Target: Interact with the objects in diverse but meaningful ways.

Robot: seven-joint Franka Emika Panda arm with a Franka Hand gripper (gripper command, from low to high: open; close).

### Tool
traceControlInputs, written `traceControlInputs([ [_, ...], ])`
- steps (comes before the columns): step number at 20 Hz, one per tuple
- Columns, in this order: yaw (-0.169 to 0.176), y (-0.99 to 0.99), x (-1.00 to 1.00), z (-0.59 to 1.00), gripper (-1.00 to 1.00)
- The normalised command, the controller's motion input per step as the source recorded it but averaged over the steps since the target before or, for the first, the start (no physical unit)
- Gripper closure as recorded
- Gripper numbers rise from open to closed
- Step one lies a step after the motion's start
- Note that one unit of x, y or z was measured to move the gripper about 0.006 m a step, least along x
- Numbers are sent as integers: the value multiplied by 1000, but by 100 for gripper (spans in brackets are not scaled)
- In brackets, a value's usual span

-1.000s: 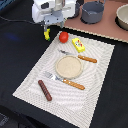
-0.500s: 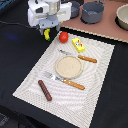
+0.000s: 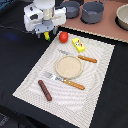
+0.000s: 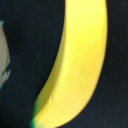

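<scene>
My gripper point(image 3: 45, 31) hovers at the far left corner of the placemat, directly over the yellow banana point(image 3: 46, 36), whose tip pokes out beneath it. The wrist view is filled by the banana point(image 4: 75, 65) very close up on a dark surface. No fingers show there, but the jaws are open. In the exterior view, the red tomato point(image 3: 63, 36) sits just to the right of the gripper. The yellow packet point(image 3: 78, 45) lies beyond it. A brown sausage stick point(image 3: 45, 90) lies near the mat's front left.
A tan plate point(image 3: 69, 67) sits mid-mat on the striped placemat point(image 3: 100, 95), between an orange-handled fork point(image 3: 64, 81) and knife point(image 3: 80, 57). Two dark grey pots point(image 3: 71, 8) point(image 3: 93, 11) and another vessel point(image 3: 122, 17) stand on the brown board at the back.
The gripper has drifted a little toward the exterior view's left and now sits over the banana. The banana and the other items have stayed in place.
</scene>
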Motion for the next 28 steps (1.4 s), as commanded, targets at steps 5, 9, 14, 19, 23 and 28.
traceControlInputs([
  [5,55,182,-104,-230,100],
  [9,57,164,-76,-204,100],
  [14,57,89,-103,-208,100],
  [19,61,45,-119,-186,100],
  [23,103,5,-229,62,100],
  [28,67,-172,-392,798,100],
])
